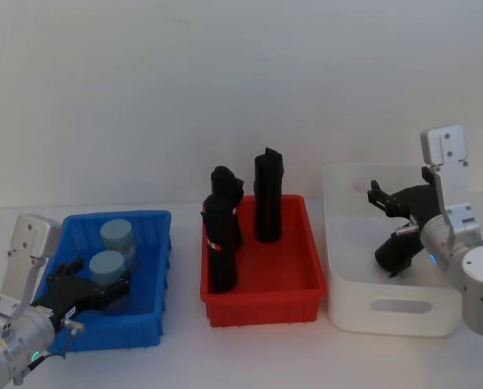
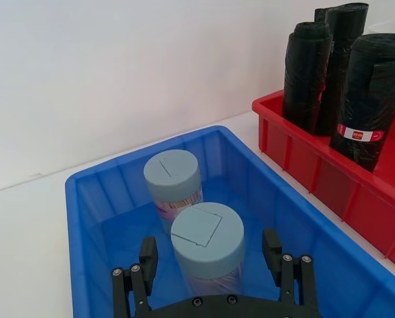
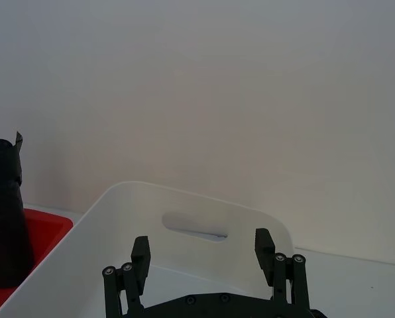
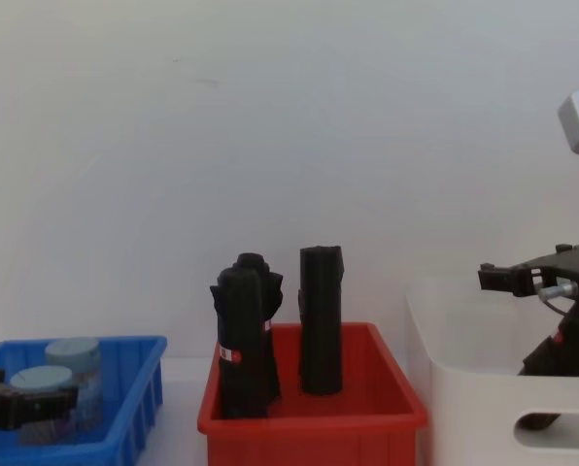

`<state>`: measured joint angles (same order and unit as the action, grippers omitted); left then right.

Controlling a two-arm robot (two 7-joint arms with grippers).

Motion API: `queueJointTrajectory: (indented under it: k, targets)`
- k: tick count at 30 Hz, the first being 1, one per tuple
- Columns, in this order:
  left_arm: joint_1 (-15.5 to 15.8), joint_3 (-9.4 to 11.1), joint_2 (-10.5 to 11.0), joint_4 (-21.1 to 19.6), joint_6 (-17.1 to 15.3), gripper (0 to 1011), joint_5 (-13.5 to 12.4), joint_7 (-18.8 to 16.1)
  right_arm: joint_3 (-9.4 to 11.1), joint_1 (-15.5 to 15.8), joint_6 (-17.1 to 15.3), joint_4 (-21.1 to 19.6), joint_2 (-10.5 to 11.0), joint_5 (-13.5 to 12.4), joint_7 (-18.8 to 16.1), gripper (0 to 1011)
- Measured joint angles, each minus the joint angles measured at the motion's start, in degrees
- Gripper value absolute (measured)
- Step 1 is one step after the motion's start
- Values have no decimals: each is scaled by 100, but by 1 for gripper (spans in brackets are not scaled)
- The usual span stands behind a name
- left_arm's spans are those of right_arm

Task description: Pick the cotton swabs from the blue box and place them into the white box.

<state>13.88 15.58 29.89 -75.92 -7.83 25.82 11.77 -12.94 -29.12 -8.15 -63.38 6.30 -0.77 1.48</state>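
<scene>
Left wrist view: found the left gripper (image 2: 209, 246) low inside the blue box (image 2: 101, 205), jaws spread to either side of the nearer jar of cotton swabs (image 2: 206, 228) and, as far as could be told, not yet pressing on it. Noted a second jar (image 2: 173, 173) upright just behind it; could not tell whether the two touched. Saw both standing lid-up, with pale sticks visible through the clear wall of the farther one.

From the head view, placed the blue box at the left of the desk (image 1: 185, 356), the red bin (image 1: 262, 292) with its black rolls (image 1: 267, 198) in the middle, and the white box (image 1: 355, 300) at the right. Found the right gripper (image 3: 203, 242) hanging over the white box, jaws spread and holding nothing.

Judged the step in hand to be the grasp of the nearer jar. Thought it best to centre the jaws on the jar's body just under the lid, then close evenly so the round wall would not slip sideways. Advised keeping the far fingertip clear of the second jar, lifting straight up past the blue rim before any sideways travel, and carrying high, given the tall rolls standing between the two boxes.
</scene>
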Motion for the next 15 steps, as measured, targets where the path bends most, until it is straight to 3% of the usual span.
queueJointTrajectory:
  k: [15]
  targets:
    - [245,13,-122,430,29,1000,-100,259,0,0,0,0,0,0,0,1002]
